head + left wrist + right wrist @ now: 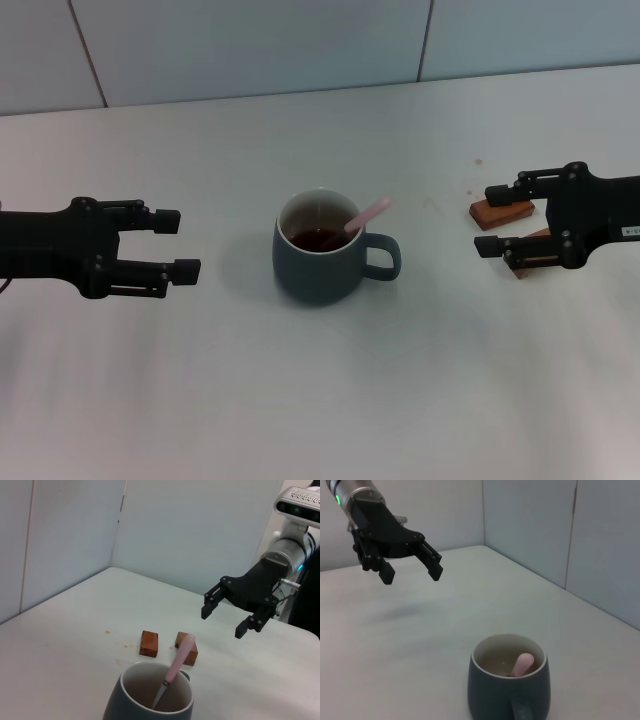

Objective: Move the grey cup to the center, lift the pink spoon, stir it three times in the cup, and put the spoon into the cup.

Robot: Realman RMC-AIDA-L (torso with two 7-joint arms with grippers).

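Note:
The grey cup (pixel 322 262) stands at the middle of the table, handle toward the right, with dark liquid inside. The pink spoon (pixel 368 214) rests in it, its pink handle leaning over the rim toward the right. The cup (pixel 150 698) and the spoon (pixel 177 665) also show in the left wrist view, and the cup (pixel 509 685) and the spoon (pixel 522 664) in the right wrist view. My left gripper (pixel 176 245) is open and empty, left of the cup. My right gripper (pixel 492 219) is open and empty, right of the cup, over the wooden blocks.
Two brown wooden blocks (pixel 502 212) lie on the white table (pixel 320 400) at the right, under my right gripper; they also show in the left wrist view (pixel 149 643). A white wall stands behind the table.

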